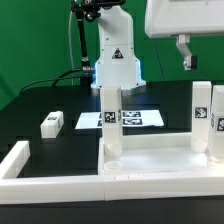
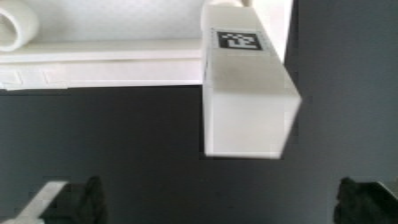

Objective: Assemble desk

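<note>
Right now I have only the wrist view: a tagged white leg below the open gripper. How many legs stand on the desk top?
Observer: At least two. One upright leg stands on the desk top near the exterior view's middle, and a second upright leg toward its right.
Operator: Any leg not yet placed?
Observer: Yes, a loose leg lies on the black table, apart from the desk top, on the exterior view's left.
Operator: How high is the gripper?
Observer: The gripper hangs well above the tops of the legs, toward the exterior view's right, holding nothing.
</note>
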`<state>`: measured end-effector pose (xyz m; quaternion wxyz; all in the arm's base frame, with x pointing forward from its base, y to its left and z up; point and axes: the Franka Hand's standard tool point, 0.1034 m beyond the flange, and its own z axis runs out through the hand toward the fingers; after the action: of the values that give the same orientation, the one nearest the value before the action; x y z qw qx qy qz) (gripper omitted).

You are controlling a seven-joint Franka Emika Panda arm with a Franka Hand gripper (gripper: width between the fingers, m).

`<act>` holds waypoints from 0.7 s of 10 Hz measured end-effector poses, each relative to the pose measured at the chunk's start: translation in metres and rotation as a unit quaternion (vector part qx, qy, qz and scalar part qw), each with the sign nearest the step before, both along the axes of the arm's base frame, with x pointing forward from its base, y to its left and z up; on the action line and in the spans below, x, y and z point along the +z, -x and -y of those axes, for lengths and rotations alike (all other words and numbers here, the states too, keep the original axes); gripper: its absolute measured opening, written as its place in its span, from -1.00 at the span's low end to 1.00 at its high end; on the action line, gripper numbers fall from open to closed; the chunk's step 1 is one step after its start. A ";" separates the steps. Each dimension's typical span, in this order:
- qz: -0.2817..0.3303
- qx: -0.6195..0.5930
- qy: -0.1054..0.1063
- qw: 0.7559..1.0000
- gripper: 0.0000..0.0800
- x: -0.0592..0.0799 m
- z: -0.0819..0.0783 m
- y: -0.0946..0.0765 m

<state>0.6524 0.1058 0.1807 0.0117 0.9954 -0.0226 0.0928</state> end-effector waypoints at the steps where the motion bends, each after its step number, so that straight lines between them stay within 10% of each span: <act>1: -0.035 -0.003 0.005 0.999 0.62 -0.004 0.001 0.001; 7: -0.061 -0.023 0.015 0.998 0.62 -0.043 -0.007 -0.001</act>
<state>0.6538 0.1127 0.1377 0.0297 0.9981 -0.0437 0.0321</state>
